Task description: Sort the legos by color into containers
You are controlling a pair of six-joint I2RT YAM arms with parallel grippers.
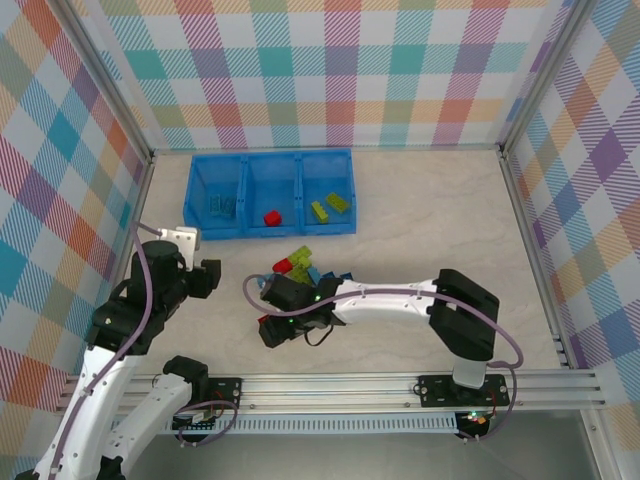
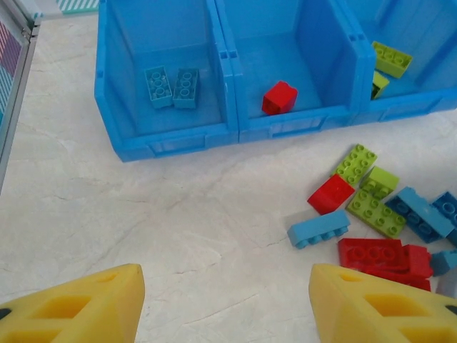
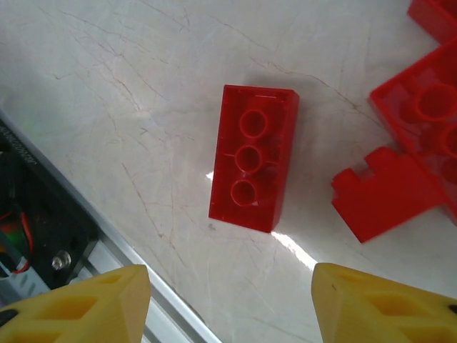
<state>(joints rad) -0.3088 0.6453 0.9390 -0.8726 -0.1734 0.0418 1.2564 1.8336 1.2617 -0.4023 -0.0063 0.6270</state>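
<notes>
1. Toward the left edge of the table [image 1: 430,230], the left gripper [image 2: 228,304] hangs empty, fingers apart, facing the tray [image 2: 178,143].
2. Along the far edge, its containers [image 2: 282,61] hold light blue, red and lime legos [image 2: 171,87], left to right.
3. Near the near edge, the right gripper [image 3: 228,300], fingers spread, hovers by an upturned red brick [image 3: 253,168]; best centre over it, then close across its narrow width, clear of neighbouring red pieces [image 3: 389,193].

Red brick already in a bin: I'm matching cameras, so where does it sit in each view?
Top external: red brick in the middle compartment, near its front wall.
Left wrist: upper centre, same compartment.
Right wrist: aimed elsewhere, by the front rail.
Shared landmark: blue tray.
</notes>
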